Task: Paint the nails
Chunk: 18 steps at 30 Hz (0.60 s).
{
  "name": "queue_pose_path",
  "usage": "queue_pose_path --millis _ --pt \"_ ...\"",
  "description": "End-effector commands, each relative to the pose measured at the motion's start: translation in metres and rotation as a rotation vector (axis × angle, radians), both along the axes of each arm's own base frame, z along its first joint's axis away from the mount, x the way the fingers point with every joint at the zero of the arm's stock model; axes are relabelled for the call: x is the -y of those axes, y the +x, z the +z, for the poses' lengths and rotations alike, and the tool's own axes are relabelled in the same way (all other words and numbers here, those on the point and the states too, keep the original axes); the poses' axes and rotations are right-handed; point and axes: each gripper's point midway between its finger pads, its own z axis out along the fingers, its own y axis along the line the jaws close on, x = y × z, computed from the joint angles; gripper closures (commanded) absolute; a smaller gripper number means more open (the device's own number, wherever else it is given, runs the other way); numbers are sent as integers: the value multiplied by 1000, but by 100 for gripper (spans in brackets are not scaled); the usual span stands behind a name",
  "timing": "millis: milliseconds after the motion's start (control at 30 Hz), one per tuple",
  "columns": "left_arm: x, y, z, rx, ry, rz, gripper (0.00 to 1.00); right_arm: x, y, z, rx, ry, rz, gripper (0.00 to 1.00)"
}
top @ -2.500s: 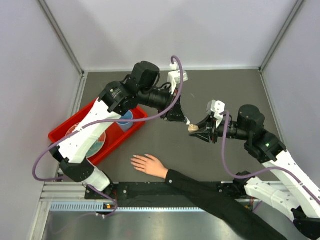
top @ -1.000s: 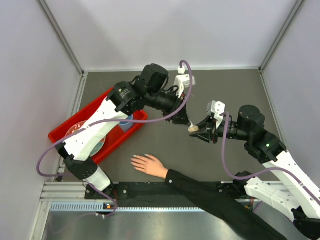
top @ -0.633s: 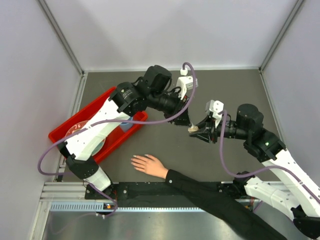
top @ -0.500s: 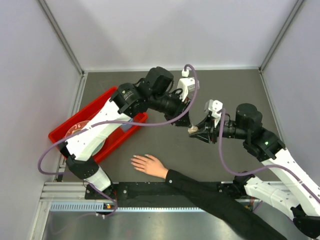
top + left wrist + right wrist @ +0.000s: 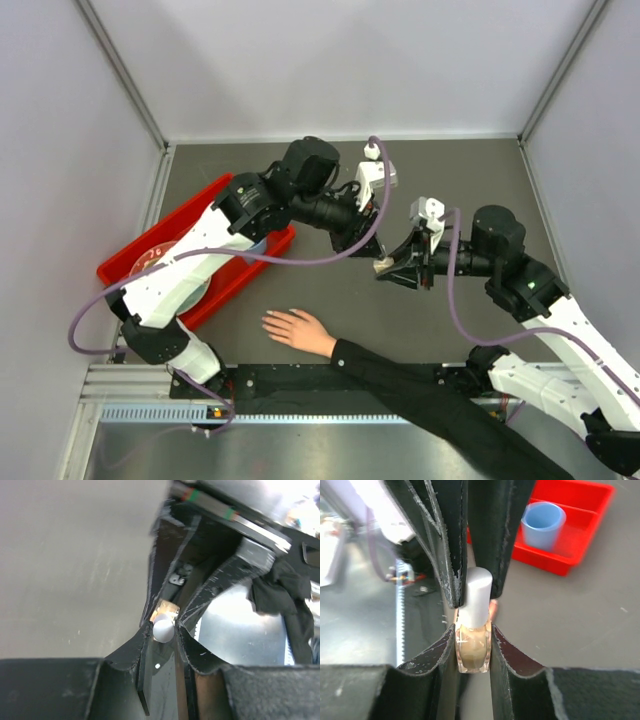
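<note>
A small glass polish bottle (image 5: 473,650) of tan liquid sits between my right gripper's (image 5: 472,630) shut jaws, held above the mat. Its white cap (image 5: 477,596) is pinched by my left gripper (image 5: 162,630), which comes in from the opposite side and is shut on the cap (image 5: 163,629). From above, both grippers meet at the bottle (image 5: 382,262) in mid-table. The flesh-toned hand (image 5: 298,330) with a black sleeve lies flat near the front edge. Its nails (image 5: 267,319) point left, well below and left of the grippers.
A red tray (image 5: 125,262) lies at the left with a blue cup (image 5: 543,524) in one compartment and a plate under the left arm. The black sleeve (image 5: 420,385) runs to the lower right. Grey walls close in the dark mat (image 5: 470,180).
The left arm's elbow and wrist have shifted while its jaws stay on the cap. The right gripper with the bottle has drifted slightly toward the front. The hand has not moved.
</note>
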Motion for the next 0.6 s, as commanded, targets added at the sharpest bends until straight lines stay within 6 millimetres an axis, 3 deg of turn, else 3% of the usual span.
queue_pose_path --millis 0,67,267,400,533,567 --pt "3 -50 0 -28 -88 -321 100 -12 -29 98 270 272 197 100" --pt "2 -62 1 -40 -100 -408 100 -13 -42 101 258 282 272 100" --pt "1 -69 -7 -39 -87 -485 100 -8 -58 121 317 294 335 100" --pt "1 -55 -2 44 -87 -391 100 -5 -59 127 317 288 322 100" --pt "-2 -27 32 178 -143 -173 53 -4 -44 112 249 231 220 100" --pt "-6 -22 52 213 -199 -100 47 -3 -41 109 241 225 198 100"
